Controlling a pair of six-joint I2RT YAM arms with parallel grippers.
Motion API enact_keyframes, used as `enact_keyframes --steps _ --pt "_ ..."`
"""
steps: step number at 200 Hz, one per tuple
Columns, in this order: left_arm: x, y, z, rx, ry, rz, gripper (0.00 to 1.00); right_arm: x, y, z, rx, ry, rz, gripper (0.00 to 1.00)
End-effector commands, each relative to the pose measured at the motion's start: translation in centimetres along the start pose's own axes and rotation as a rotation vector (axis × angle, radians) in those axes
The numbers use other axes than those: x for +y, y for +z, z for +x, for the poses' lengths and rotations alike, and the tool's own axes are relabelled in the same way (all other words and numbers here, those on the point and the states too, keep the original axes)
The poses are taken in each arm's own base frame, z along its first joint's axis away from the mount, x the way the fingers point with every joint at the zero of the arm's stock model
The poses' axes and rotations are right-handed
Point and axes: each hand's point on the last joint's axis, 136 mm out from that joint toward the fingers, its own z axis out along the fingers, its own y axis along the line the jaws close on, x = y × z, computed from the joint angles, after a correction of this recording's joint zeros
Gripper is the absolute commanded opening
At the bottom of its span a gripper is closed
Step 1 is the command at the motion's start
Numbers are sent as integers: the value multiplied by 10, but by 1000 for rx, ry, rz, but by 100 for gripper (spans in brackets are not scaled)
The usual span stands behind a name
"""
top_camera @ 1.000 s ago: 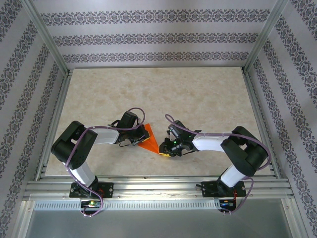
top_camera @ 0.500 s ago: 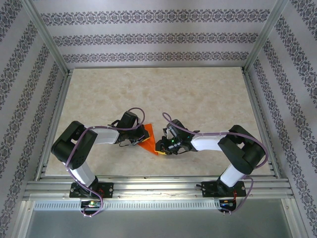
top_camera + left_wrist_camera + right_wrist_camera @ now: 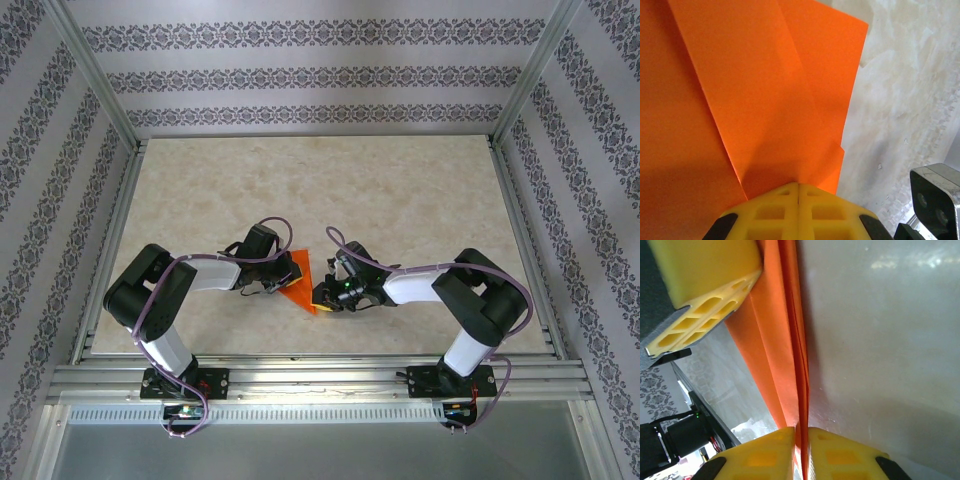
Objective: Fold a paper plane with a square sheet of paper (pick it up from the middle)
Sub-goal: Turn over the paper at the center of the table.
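1. Down at the near middle of the table [image 3: 420, 190], the right gripper [image 3: 326, 297] has slid left over the last second. It has closed some of the gap to the left gripper [image 3: 279, 278].
2. The orange sheet [image 3: 299, 281] stretched between them looks narrower from above than it did a second ago. It is now a slim triangle just off the tabletop.
3. My read is that the right arm is swinging its side of the paper over to close a lengthwise fold. This is mid-fold work and no finished dart yet, with more creasing surely needed.
4. On the left wrist camera, the left gripper [image 3: 798, 189] has its yellow fingers pressed tight together, pressing down on top of the orange sheet [image 3: 745, 100]. Overlapping flaps fan away from the fingertips, with sharp creases between them.
5. On the right wrist camera, the right gripper [image 3: 801, 436] has its pads closing on the paper's edge. The orange sheet [image 3: 772, 365] stands nearly on edge here, its layers lying almost flat against each other.
6. On pose, both arms sit low with elbows bowed outward and forearms reaching in, wrists facing each other across the paper. The left arm has held its spot while the right arm did the travelling.
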Motion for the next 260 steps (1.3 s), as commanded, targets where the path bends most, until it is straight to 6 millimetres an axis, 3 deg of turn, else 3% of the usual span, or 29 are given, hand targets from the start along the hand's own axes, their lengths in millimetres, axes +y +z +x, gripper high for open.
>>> enact_keyframes --steps 1,18,63,106,156,197,223,260 --pt "-10 -6 -4 -16 -4 33 5 1 -3 -2 -12 3 -30 11" --pt "-26 -15 -7 -32 18 78 7 2 -8 -3 -24 -3 -45 7" --pt "-75 -55 -15 -104 121 180 24 18 -28 -3 -49 -96 -61 1" --pt "-94 -104 -14 -217 232 189 35 17 -80 -19 -189 -322 145 0" --pt "-82 -133 -12 -319 293 160 45 4 -166 -43 -359 -593 577 0" --pt "-64 -141 -10 -337 320 109 48 -13 -219 -55 -341 -672 1031 0" --pt "-54 -149 -12 -344 331 71 53 -14 -223 -62 -319 -738 1174 0" --pt "-44 -164 -18 -399 312 67 67 -20 -201 -68 -278 -805 1237 0"
